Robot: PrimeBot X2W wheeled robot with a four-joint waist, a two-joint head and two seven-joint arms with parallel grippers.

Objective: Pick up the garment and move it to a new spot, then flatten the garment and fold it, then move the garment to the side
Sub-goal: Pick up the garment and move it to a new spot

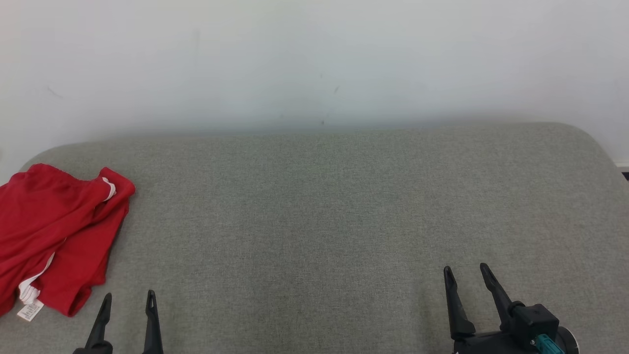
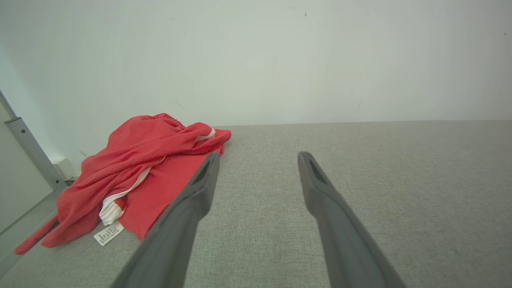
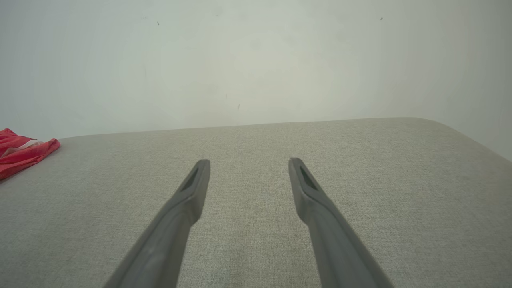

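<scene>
A crumpled red garment (image 1: 54, 236) with white trim and a white label lies at the far left of the grey cushioned surface (image 1: 314, 206). The left wrist view shows the garment (image 2: 132, 176) in a heap just left of my fingers. My left gripper (image 1: 128, 296) stands open at the lower left, a little to the right of the garment's near edge, with nothing between its fingers. Low on the right, my right gripper (image 1: 466, 269) is open and empty, far from the cloth. A corner of the garment (image 3: 22, 154) shows at the left edge of the right wrist view.
A pale wall (image 1: 314, 59) runs along the far edge of the surface. The surface's rounded right corner (image 1: 597, 147) drops off near a strip of floor. A grey metal post (image 2: 30, 150) stands left of the garment, beyond the surface's left edge.
</scene>
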